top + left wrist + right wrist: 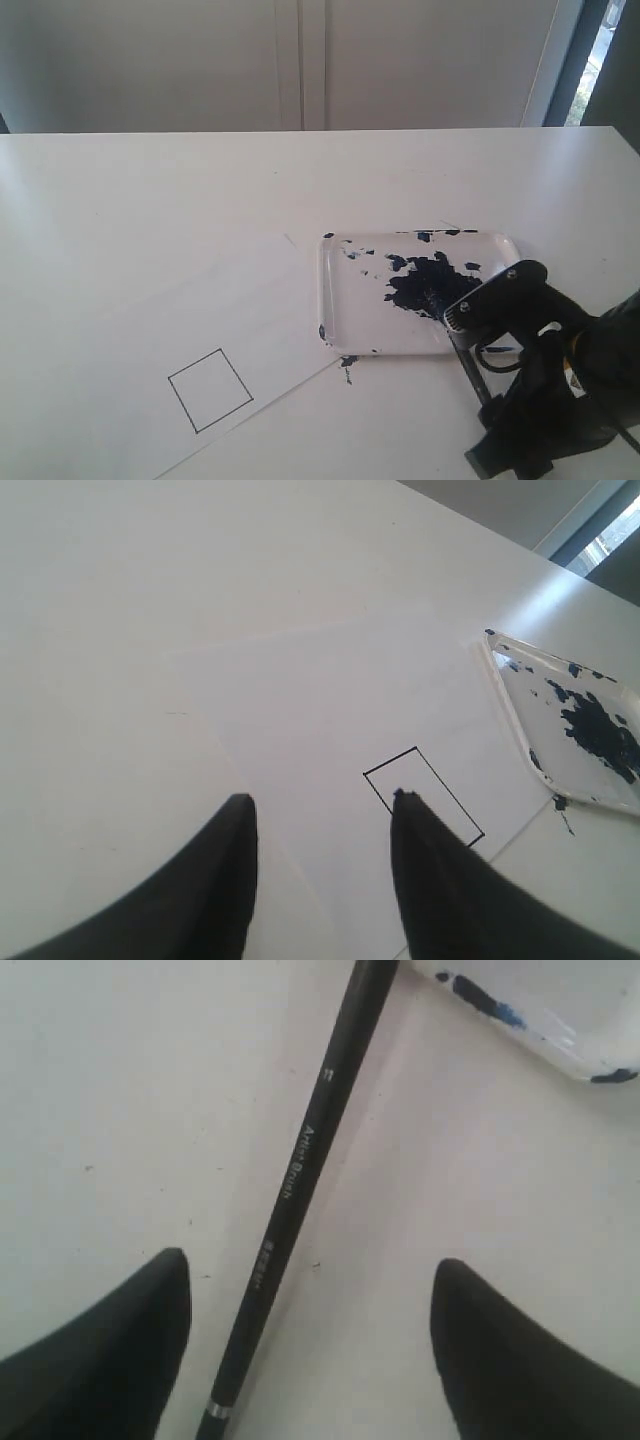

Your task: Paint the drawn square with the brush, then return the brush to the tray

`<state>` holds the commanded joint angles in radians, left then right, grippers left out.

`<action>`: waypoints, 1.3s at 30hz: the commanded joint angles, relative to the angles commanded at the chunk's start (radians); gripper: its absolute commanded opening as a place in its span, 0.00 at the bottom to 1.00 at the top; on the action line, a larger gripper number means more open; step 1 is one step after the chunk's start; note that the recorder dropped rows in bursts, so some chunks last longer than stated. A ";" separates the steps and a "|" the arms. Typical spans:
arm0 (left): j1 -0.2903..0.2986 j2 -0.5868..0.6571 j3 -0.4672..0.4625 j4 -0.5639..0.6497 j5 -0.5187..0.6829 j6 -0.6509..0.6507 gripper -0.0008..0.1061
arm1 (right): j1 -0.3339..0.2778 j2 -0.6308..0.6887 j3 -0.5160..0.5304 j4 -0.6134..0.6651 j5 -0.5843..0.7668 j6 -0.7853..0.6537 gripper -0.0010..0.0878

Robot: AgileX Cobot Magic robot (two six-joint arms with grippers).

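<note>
The tray (340,320) lies right of centre, its dark paint blotch (420,280) in the middle. The brush (472,368) slants from the tray's near rim onto the table, its head hidden under my right arm (545,390). In the right wrist view the black handle (290,1190) with its pale ring (213,1409) lies on the table between the spread fingers of my right gripper (310,1270), nearer one finger and touched by neither. The drawn square (210,390) is blank on the paper. My left gripper (320,810) hovers open beside the square (425,795), holding nothing.
The white paper sheet (150,330) reaches under the tray's left corner. A paint smear (347,362) marks the table just below the tray. The tray's rim (510,695) also shows in the left wrist view. A white wall and a window strip stand behind the table.
</note>
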<state>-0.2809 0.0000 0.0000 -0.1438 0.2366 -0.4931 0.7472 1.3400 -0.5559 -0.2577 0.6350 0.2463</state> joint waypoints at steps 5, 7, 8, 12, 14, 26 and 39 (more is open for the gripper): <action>0.000 0.000 0.000 0.000 0.000 0.000 0.46 | 0.000 0.056 0.000 0.002 -0.007 0.002 0.64; 0.000 0.000 0.000 0.000 0.000 0.000 0.46 | 0.000 0.069 0.000 0.002 -0.014 0.005 0.63; 0.000 0.000 0.000 0.000 0.000 0.000 0.46 | 0.000 0.077 0.000 0.002 -0.019 0.008 0.63; 0.000 0.000 0.000 0.000 0.000 0.000 0.46 | 0.000 0.107 0.000 0.002 -0.023 0.008 0.63; 0.000 0.000 0.000 0.000 0.000 0.000 0.46 | 0.000 0.128 0.000 0.002 -0.023 0.012 0.63; 0.000 0.000 0.000 0.000 0.000 0.000 0.46 | 0.000 0.177 0.000 0.046 -0.019 0.052 0.18; 0.000 0.000 0.000 0.000 0.000 0.000 0.46 | 0.000 0.028 -0.077 0.012 0.106 0.046 0.01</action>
<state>-0.2809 0.0000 0.0000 -0.1438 0.2366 -0.4931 0.7472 1.3684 -0.6330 -0.2457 0.7405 0.2922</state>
